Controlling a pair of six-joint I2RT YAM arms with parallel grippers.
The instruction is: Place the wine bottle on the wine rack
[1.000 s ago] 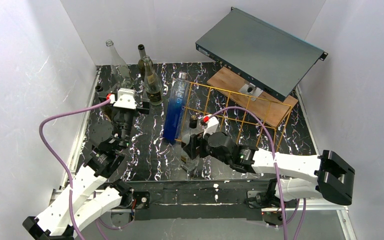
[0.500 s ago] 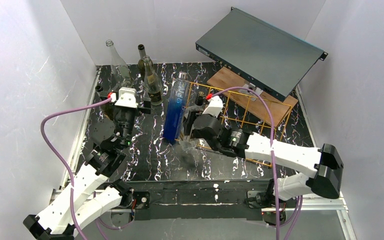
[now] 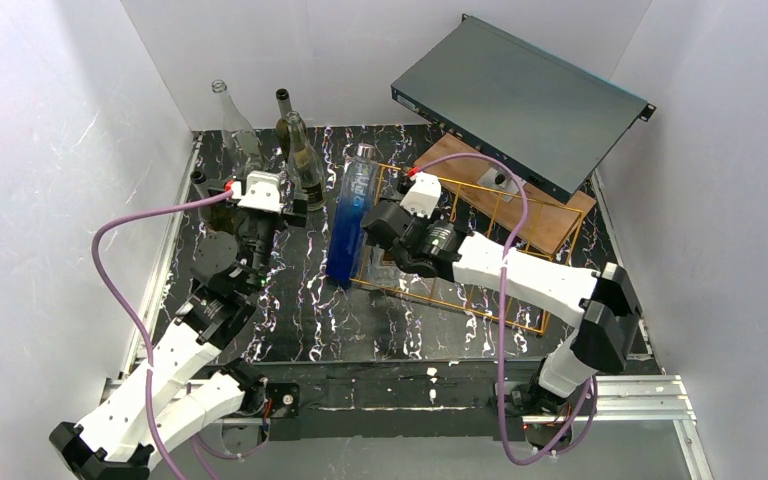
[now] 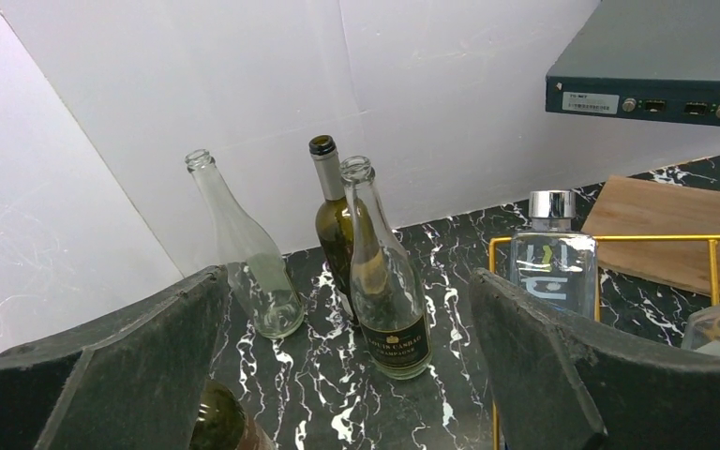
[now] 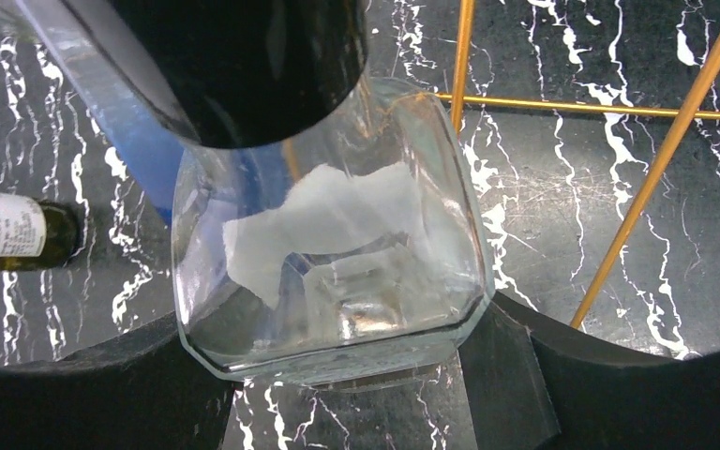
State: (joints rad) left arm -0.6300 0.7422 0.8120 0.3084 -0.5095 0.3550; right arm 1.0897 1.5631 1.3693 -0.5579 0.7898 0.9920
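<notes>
**A:** Which step is the robot on?

**B:** Placing, by the look of it. The right hand (image 5: 337, 384) is clamped on a clear bottle (image 5: 328, 253), with one finger on each side of its body. It holds the bottle over the left end of the wine rack (image 5: 677, 141). Whether the glass already touches the wires cannot be told.

**A:** And the other arm?

**B:** The left hand (image 4: 337, 394) hangs with its fingers wide apart and nothing between them. It faces three bottles (image 4: 384, 281) standing at the back left.

**A:** What does the next move call for?

**B:** Probably the robot should line the bottle up with one long slot and lower it until the wires carry it. Only then should the fingers part. A tall blue bottle (image 3: 350, 225) lies at the rack's left edge, very near the load, so a sideways swing could knock it.

**A:** What about the surface and the room?

**B:** The tabletop (image 3: 300, 310) is black with white marble veins, shut in by white walls (image 3: 60, 150). Behind the rack lies a wooden board (image 3: 447, 158), and a flat grey box (image 3: 520, 100) sits tilted above it.
</notes>
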